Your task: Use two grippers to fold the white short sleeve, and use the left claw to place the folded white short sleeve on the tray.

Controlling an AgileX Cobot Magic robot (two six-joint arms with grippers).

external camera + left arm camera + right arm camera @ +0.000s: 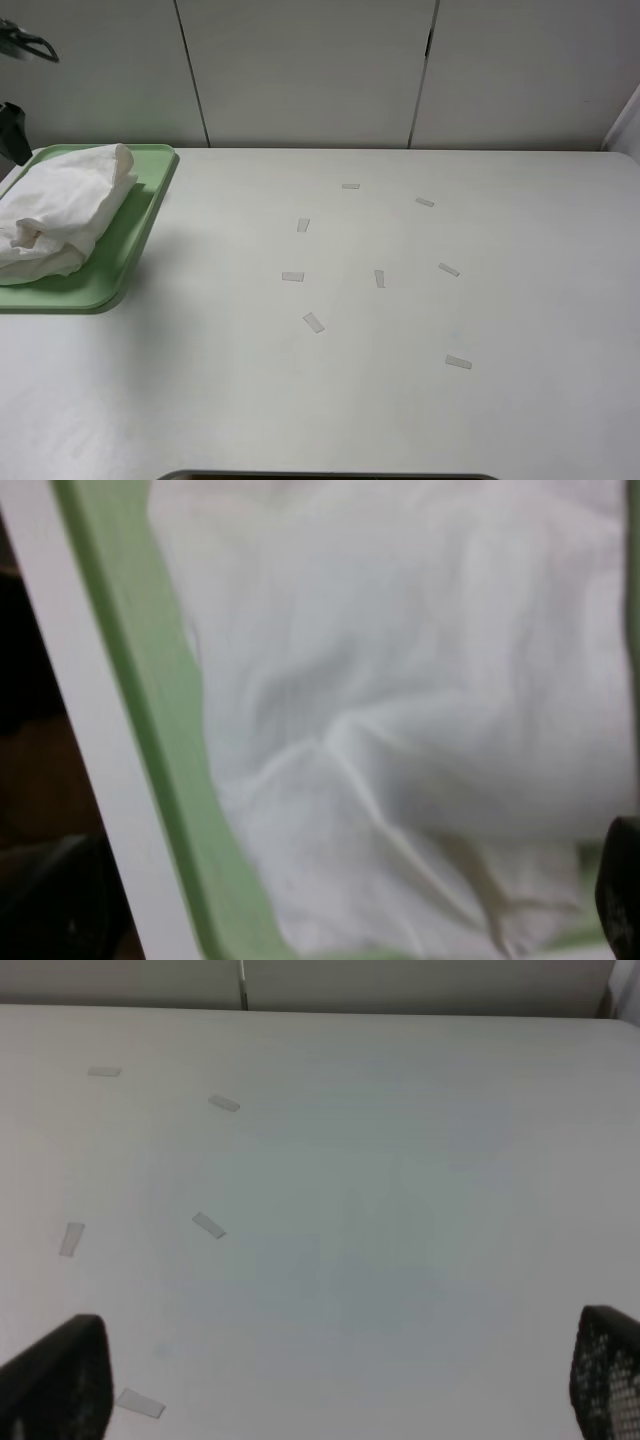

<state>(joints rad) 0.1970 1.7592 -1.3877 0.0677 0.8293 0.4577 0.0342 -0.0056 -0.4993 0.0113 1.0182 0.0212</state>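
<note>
Resting bunched on the pale green plastic tray (150, 215), the folded white cotton short sleeve (60, 215) looks delivered; right fingers (50, 1385) spread wide over the bench (400, 330), left fingers probably spread too; next, withdraw.

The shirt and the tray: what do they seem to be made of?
Shirt: soft woven or knit fabric, probably cotton, matte white; it shows in the loose folds and creases.
Tray: likely plastic, pale green with a smooth, slightly glossy finish; one moulded piece with rounded corners and a low rim.
</note>
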